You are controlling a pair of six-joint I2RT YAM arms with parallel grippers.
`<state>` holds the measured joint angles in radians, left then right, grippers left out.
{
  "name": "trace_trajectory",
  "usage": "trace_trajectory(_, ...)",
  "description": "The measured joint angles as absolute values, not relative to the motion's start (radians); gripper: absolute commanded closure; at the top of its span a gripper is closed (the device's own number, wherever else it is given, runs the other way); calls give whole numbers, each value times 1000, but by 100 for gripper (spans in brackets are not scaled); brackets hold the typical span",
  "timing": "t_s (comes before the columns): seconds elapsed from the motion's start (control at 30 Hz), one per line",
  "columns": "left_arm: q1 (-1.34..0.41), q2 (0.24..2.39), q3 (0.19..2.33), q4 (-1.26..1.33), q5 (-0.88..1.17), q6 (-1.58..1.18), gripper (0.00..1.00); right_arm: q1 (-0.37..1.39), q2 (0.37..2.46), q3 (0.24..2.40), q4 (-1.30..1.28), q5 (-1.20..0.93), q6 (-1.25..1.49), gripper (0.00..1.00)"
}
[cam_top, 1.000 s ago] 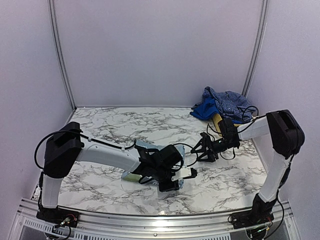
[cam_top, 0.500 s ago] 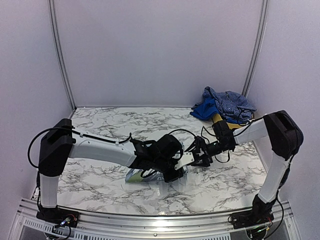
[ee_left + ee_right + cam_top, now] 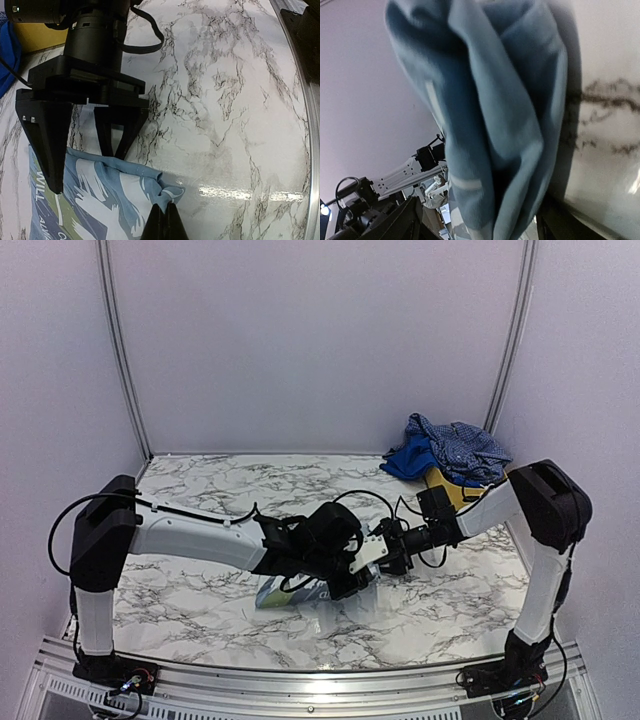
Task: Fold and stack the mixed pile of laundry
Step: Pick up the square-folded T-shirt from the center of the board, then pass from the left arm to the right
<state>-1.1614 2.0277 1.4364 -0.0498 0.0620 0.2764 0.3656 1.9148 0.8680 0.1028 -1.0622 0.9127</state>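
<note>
A pale sky-blue T-shirt [image 3: 278,592] with white print lies bunched on the marble table under my left arm. My left gripper [image 3: 165,222] is shut on a puckered corner of the T-shirt [image 3: 172,192]. My right gripper [image 3: 82,160] stands open right beside it, one finger on each side of the shirt's edge. In the right wrist view the T-shirt's folds [image 3: 490,115] hang between the wide-apart fingers [image 3: 395,220]. The rest of the laundry pile, a navy-and-white check shirt [image 3: 455,445] and a royal-blue piece [image 3: 408,460], sits at the back right.
A yellow basket [image 3: 441,486] stands under the pile at the back right, behind my right forearm. Both arms cross the middle of the table, wrists almost touching. The table's metal front rail [image 3: 305,125] runs well clear of the left gripper.
My left gripper has closed on the T-shirt corner and shifted slightly back and right. My right gripper has moved left, up against the left one, over the shirt's edge.
</note>
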Motion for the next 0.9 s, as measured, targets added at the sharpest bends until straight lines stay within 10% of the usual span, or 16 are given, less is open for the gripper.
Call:
trace_trajectory(0.23,-1161,2027,1427,-47,70,277,100,367,2006,925,249,-1065,1045,40)
trace_trajectory(0.43,-1161,2026,1423,-37,68,276,95,371,2070,976,280,-1062,1081,79)
trace_trajectory(0.5,-1161,2026,1420,-26,64,275,85,372,2090,997,259,-1053,1063,99)
trace_trajectory(0.6,-1160,2025,1420,-18,35,250,61,373,2097,1046,177,-1033,994,100)
trace_trajectory(0.7,-1150,2003,1411,-18,-3,194,5,373,2096,1103,59,-997,886,100)
trace_trajectory(0.9,-1061,1816,1312,0,-102,-15,1,373,2058,1189,-227,-878,653,100)
